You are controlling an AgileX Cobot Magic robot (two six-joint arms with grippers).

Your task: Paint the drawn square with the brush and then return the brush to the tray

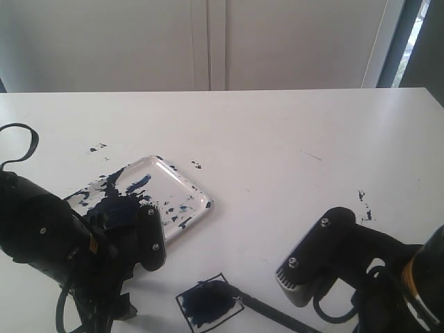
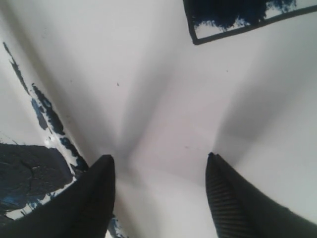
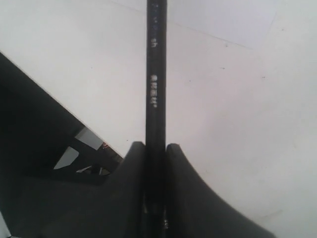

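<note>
The drawn square [image 1: 208, 303] lies near the table's front edge, its inside mostly dark blue; the left wrist view shows a white unpainted strip along one side of the square [image 2: 237, 15]. The brush [image 1: 267, 312] slants from the square's right corner toward the right arm, bristles on the square. My right gripper [image 3: 155, 146] is shut on the brush's black handle [image 3: 155, 74]. The clear tray [image 1: 182, 182], smeared with dark paint, sits left of centre. My left gripper [image 2: 158, 158] is open and empty over bare table, between the tray's edge [image 2: 47, 111] and the square.
Small dark paint specks dot the table behind the tray [image 1: 97, 148], beside it [image 1: 197, 165] and at the right [image 1: 363, 205]. The left arm's body [image 1: 55, 236] overlaps the tray's near corner. The right arm [image 1: 333, 257] fills the lower right. A wall stands behind the table.
</note>
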